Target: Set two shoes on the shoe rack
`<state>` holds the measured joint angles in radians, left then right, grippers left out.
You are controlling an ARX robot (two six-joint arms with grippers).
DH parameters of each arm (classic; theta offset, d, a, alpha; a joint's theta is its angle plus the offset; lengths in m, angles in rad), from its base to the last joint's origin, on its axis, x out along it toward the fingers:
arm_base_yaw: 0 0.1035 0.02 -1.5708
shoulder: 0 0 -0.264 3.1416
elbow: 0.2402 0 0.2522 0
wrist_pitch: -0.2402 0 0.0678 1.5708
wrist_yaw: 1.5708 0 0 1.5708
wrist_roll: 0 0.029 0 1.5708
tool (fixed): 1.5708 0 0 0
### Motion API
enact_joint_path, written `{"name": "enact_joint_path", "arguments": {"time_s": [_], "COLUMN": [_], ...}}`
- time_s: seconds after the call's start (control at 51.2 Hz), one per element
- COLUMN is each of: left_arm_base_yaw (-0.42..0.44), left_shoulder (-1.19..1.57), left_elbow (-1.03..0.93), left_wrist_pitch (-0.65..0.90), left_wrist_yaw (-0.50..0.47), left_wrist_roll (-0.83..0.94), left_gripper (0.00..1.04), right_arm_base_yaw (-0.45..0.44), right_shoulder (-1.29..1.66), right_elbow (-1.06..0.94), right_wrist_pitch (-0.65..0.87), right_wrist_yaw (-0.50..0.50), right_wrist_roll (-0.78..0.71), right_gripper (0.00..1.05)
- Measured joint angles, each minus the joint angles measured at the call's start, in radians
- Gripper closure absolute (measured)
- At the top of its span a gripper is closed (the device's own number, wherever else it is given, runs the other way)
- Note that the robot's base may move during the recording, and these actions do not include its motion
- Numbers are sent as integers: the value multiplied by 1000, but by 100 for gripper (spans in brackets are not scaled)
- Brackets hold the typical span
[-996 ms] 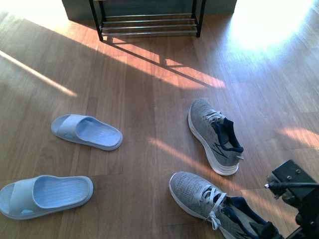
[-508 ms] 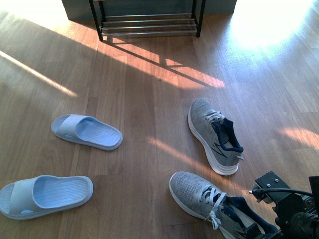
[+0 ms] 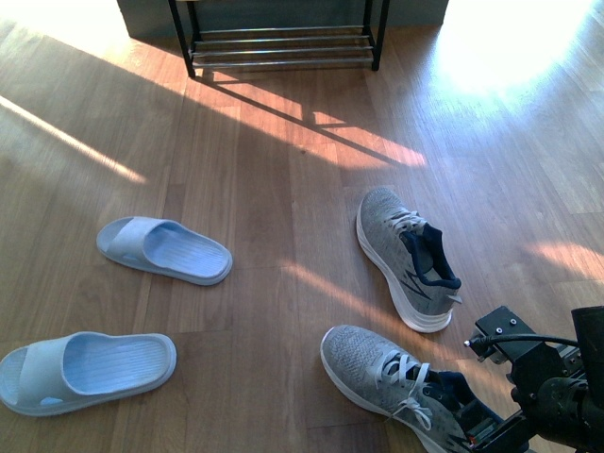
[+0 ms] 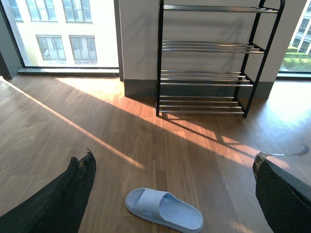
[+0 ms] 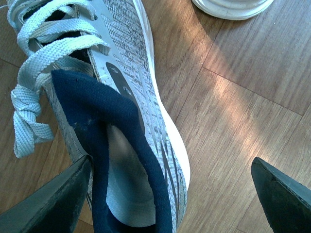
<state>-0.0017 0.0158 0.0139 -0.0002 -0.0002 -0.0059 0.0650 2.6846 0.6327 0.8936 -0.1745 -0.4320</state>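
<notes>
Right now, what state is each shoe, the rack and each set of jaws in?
Near sneaker: upright on floor, not gripped.
Far sneaker: upright on floor, untouched.
Near slide: sole down on floor.
Far slide: sole down on floor.
Shoe rack: standing, no shoes on it.
Right jaws: open, astride near sneaker's heel.
Left jaws: open, holding nothing.

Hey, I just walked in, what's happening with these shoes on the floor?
The robot is putting shoes on the shoe rack, and no shoe is on it yet. Its right gripper is open, straddling the heel end of the nearer grey sneaker, not closed on it. The other sneaker and both blue slides lie on the wooden floor. The left gripper is open and holds nothing.
</notes>
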Motion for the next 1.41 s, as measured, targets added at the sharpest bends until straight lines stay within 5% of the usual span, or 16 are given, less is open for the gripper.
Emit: {"name": "enact_joint_path", "arguments": {"time_s": [0.937,1.406], "left_arm_base_yaw": [0,0], "left_shoulder": [0,0], "left_elbow": [0,0], "left_wrist_pitch": [0,0], "left_wrist_yaw": [0,0], "left_wrist_roll": [0,0], "left_gripper": [9,9], "right_arm_base_yaw": [-32,-99], "right_shoulder": [-75,22], "right_elbow": [-2,80], "right_wrist_pitch": [-183,-195], "right_wrist_yaw": [-169,-145], "right_wrist_roll": [-68,-156], "right_gripper": [9,9]}}
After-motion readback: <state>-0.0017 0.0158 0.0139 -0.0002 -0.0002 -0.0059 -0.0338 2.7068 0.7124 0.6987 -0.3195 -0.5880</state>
